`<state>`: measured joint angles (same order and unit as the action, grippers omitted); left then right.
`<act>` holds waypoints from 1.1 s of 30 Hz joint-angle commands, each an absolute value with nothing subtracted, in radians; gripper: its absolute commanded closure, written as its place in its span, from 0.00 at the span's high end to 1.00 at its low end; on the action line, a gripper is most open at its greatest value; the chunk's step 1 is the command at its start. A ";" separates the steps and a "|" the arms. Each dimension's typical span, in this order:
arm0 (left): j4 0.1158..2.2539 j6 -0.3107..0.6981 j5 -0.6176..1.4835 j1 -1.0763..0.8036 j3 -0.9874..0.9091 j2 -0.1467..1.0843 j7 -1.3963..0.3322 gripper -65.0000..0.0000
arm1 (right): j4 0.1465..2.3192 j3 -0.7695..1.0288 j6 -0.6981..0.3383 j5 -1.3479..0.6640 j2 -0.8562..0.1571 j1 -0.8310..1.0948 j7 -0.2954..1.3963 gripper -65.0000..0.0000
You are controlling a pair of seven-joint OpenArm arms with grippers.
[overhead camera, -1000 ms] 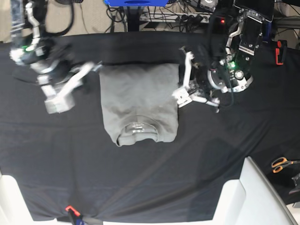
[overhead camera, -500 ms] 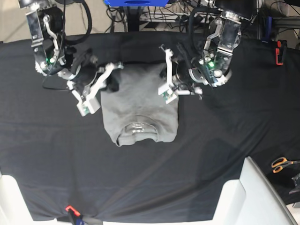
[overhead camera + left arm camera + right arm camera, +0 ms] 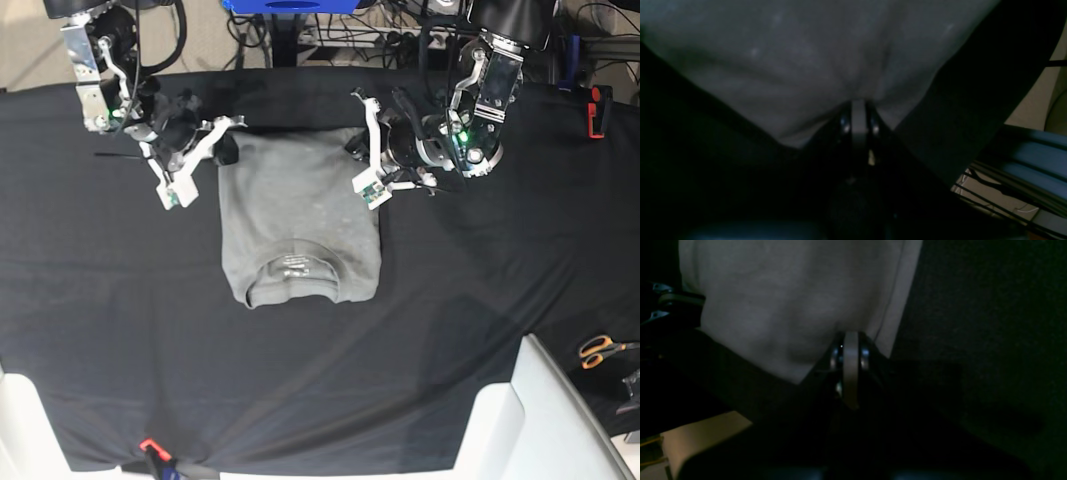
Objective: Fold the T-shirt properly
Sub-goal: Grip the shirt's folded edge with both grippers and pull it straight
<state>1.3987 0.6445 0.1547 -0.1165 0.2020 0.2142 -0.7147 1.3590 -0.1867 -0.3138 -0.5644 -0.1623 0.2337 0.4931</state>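
Observation:
The light-grey T-shirt (image 3: 298, 215) lies on the black table cloth (image 3: 120, 300), folded into a narrow rectangle with the collar and neck label (image 3: 294, 268) at the near end. My left gripper (image 3: 360, 150) rests shut on the shirt's far right corner; in the left wrist view its closed fingertips (image 3: 858, 104) press on grey fabric (image 3: 800, 60). My right gripper (image 3: 226, 148) rests shut on the far left corner; in the right wrist view its fingertips (image 3: 850, 337) press on grey fabric (image 3: 790, 300) near the edge.
Orange-handled scissors (image 3: 600, 350) lie at the right edge. White bin walls stand at the near right (image 3: 550, 420) and near left (image 3: 20, 430). A red item (image 3: 597, 110) sits at the far right. Cables and a blue frame (image 3: 290, 6) lie beyond the table's far edge.
Both arms have swung in from the sides onto the shirt's far corners with their grippers already shut. The far edge has shifted slightly away.

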 commanded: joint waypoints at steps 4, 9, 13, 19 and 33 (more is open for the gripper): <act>1.500 0.639 0.127 -0.124 0.193 0.234 -0.745 0.00 | 1.498 -0.182 -0.271 -0.567 -0.173 0.278 0.486 0.00; 1.669 0.639 0.134 -0.136 0.189 0.239 -0.817 0.00 | 1.673 -0.189 -0.209 -0.564 -0.173 0.300 0.565 0.00; 1.684 0.639 0.131 -0.134 0.197 0.216 -0.831 0.00 | 1.652 -0.194 -0.211 -0.565 -0.150 0.245 0.585 0.00; 1.589 0.639 0.125 -0.134 0.202 0.179 -0.828 0.00 | 1.512 -0.282 -0.211 -0.567 -0.136 0.173 0.567 0.00; 1.337 0.638 0.125 -0.081 0.202 0.231 -0.707 0.00 | 1.218 -0.309 -0.213 -0.564 -0.137 0.159 0.401 0.00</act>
